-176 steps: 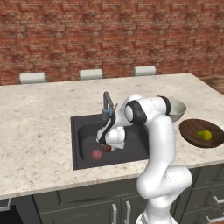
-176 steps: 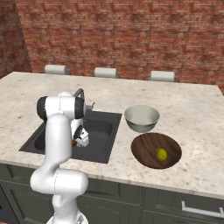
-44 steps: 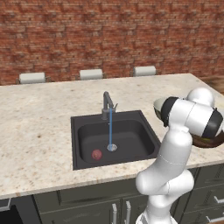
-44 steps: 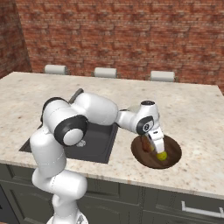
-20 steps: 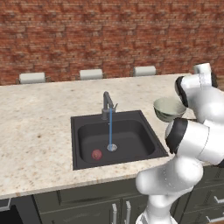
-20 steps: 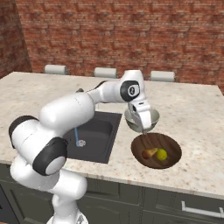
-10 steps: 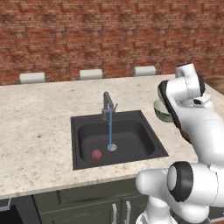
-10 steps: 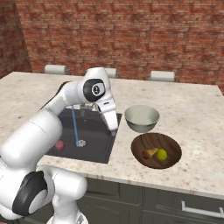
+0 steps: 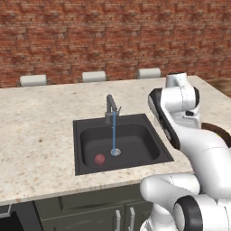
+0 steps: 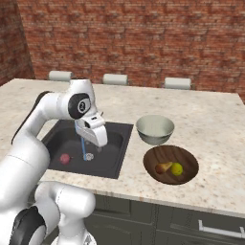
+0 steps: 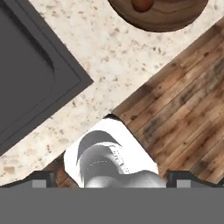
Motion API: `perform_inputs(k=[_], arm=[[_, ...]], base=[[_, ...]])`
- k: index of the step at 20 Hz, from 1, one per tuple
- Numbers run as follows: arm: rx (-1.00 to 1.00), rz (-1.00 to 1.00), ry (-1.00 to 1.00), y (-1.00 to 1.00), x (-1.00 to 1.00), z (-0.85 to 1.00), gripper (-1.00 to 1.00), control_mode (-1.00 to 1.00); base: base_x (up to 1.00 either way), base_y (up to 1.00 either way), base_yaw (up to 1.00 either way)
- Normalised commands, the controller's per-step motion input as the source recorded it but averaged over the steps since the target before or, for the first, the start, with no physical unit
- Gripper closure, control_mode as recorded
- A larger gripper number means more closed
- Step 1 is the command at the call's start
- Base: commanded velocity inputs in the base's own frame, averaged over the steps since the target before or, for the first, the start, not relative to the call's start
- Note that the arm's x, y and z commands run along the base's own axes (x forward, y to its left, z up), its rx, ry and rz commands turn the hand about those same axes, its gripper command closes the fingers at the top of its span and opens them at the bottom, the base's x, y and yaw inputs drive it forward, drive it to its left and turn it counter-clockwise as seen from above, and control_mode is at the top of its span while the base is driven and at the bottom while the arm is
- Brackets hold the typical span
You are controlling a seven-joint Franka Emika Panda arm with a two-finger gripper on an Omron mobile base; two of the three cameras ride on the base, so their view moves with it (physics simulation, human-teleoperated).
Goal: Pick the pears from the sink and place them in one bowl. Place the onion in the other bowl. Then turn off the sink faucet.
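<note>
**A:** Pears first: 2 of them, the brownish-orange pear (image 10: 163,167) and the yellow-green pear (image 10: 177,168), lie side by side in the wooden bowl (image 10: 189,158), on the counter (image 10: 215,129) right of the sink (image 10: 115,143). So I judge that step done.

**B:** And the onion (image 10: 64,158)?

**A:** It sits on the sink floor toward the left, near the drain (image 10: 88,156), well apart from the grey bowl (image 10: 154,129), which looks empty. The onion is the step in hand, I think.

**B:** Where is the gripper (image 10: 97,133)?

**A:** Over the sink's right half, above the basin, close to the water stream (image 9: 113,131) in the right base view. Nothing is held, and its fingers stand wide apart. The hand view looks down across the sink's corner, the counter edge and the wood floor (image 11: 183,109), with the wooden bowl's rim at the top, so the hand is not yet aimed at the onion.

**B:** What does the next move call for?

**A:** As I judge it: swing left over the onion, come down into the basin with the fingers either side of it, close, lift clear of the sink wall, then carry it right to the grey bowl. The faucet (image 9: 109,107) is running; shutting it off comes last.
</note>
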Motion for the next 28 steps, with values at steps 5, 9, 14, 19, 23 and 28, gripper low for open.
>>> perform_inputs(k=[5, 9, 14, 19, 23, 28], arm=[[0.30, 0.74, 0.13, 0.74, 0.06, -0.42, -1.00, -1.00], [0.23, 0.79, 0.21, 0.72, 0.01, -0.33, -1.00, -1.00], [0.19, 0.69, 0.22, 0.87, 0.17, -0.28, -1.00, -1.00], [0.17, 0.58, 0.22, 0.97, 0.43, -0.26, -1.00, -1.00], [0.19, 0.51, 0.21, 0.83, 0.56, -0.32, -1.00, -1.00], [0.06, 0.15, -0.02, 0.19, 0.18, -0.26, -1.00, -1.00]], base=[[0.00, 0.00, 0.00], [0.00, 0.00, 0.00], [0.00, 0.00, 0.00], [0.00, 0.00, 0.00], [0.00, 0.00, 0.00], [0.00, 0.00, 0.00]])
